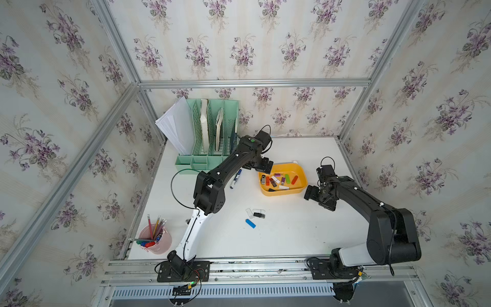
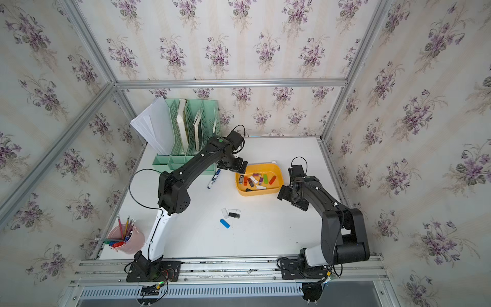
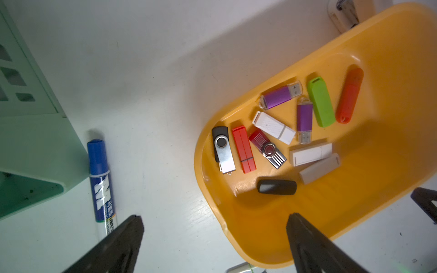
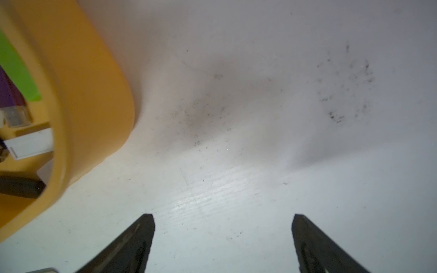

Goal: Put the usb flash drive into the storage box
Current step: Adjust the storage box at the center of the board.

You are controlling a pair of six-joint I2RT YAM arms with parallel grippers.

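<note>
Blue usb flash drive (image 1: 250, 223) lies outside the yellow storage box (image 1: 284, 192).

Left arm (image 1: 210, 186) was black with a white segment nearest the aluminium rail (image 1: 252, 261), black cable (image 1: 171, 186) looping off it; right arm (image 1: 382, 220) matched, white shell nearest that rail.

Left gripper (image 3: 214, 216) is spread wide with nothing between its jaws, one finger over the storage box (image 3: 390, 47), the other over the white table (image 3: 153, 59) just beside a blue marker (image 3: 100, 175). Flash drives (image 3: 274, 127) lie loose on the tub's floor: purple, red, white, grey, black, one lime green. A mint-green organizer (image 3: 28, 132) sits close by the marker.
</note>
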